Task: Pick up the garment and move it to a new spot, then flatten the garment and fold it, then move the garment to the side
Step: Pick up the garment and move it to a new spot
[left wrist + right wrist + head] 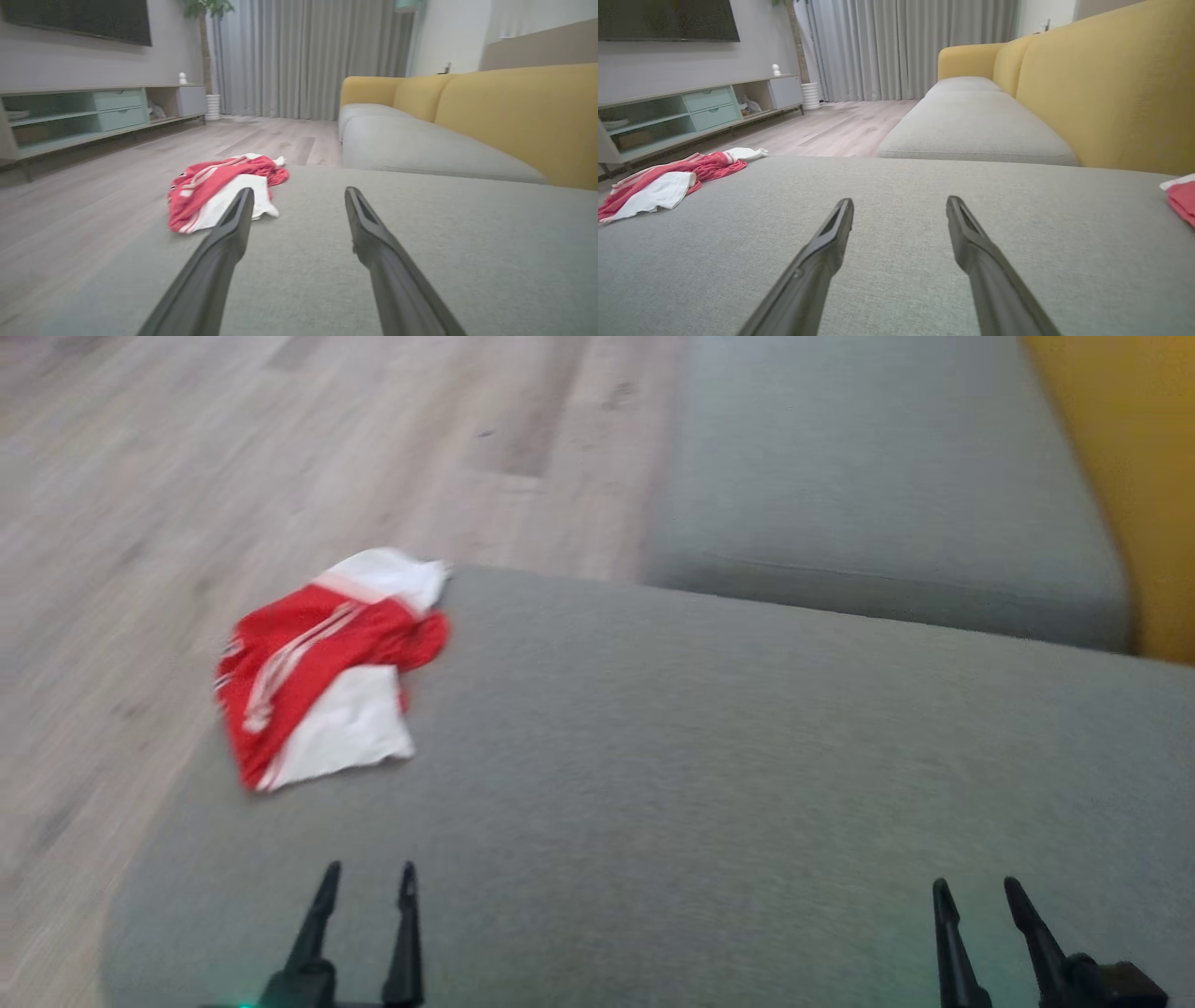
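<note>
The crumpled garment lies at the far left corner of the sofa cushion. The left pincer and right pincer hover spread and empty, only the left at its near edge; the left should pinch a raised fold

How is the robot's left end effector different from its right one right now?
The left end effector is close to the red-and-white garment; the right end effector is far across the grey cushion from it. The left one points almost at the garment, while the right one points at plain grey cushion, with the garment off to its left. Both are dark, two-fingered, open and holding nothing.
</note>
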Available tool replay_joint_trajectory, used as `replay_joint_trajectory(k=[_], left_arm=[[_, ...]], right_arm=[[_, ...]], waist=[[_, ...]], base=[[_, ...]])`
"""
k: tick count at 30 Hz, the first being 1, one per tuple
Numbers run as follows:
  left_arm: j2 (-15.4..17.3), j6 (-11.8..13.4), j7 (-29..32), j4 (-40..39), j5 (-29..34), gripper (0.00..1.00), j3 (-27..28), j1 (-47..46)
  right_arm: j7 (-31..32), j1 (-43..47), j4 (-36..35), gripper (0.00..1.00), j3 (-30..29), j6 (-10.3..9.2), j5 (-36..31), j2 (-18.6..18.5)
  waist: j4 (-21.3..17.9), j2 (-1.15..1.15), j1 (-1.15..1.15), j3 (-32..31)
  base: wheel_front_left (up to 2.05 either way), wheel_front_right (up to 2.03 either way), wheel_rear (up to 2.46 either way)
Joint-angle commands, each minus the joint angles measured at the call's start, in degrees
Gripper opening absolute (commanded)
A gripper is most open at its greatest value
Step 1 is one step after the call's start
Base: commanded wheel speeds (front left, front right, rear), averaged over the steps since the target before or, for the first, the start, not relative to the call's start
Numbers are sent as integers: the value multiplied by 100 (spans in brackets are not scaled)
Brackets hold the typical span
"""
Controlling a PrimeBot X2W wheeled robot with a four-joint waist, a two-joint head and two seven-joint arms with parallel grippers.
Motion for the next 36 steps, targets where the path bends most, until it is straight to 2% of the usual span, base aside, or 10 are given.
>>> replay_joint_trajectory(k=[1,4,7,13,18,21,24,26,30,36], left_arm=[[-14,2,-29,-162,15,100,240,-329],[-7,50,-29,-275,28,100,462,-349],[-9,167,-29,-501,-28,100,745,-334],[-13,349,-29,-959,-245,100,1200,-288],[21,240,-29,-1248,19,100,1348,-696],[116,22,-29,-1228,78,100,1377,-1225],[253,-385,-29,-718,73,100,1238,-1939],[341,-628,-29,-110,75,100,1106,-2506],[560,-796,-29,1280,52,100,1032,-3617],[653,-982,232,3161,-432,100,1062,-4951]], right_arm=[[-63,-243,-187,100,94,39,35,-57],[-63,-470,-227,100,131,39,-1,-57],[-63,-818,-158,100,255,39,-94,-57],[-63,-1344,74,100,505,39,-223,-115],[-63,-1388,142,100,508,39,-247,-337],[-63,-1296,15,100,306,39,-324,-501],[-63,-1221,-160,100,116,39,-437,-763],[-63,-1150,-290,100,-27,39,-504,-952],[-63,-1166,-522,100,-121,39,-618,-1326],[-63,-1293,-793,100,-202,39,-677,-1733]], waist=[[552,0,0,169],[956,0,0,462],[1201,0,0,735],[1446,0,0,1044],[1580,0,0,1241],[1621,0,0,1522],[1620,0,0,1881],[1590,0,0,2104],[1254,0,0,2615],[848,0,0,3266]], base=[[0,0,0],[0,0,0],[0,0,0],[0,0,0],[0,0,0],[0,0,0],[0,0,0],[0,0,0],[0,0,0],[0,0,0]])
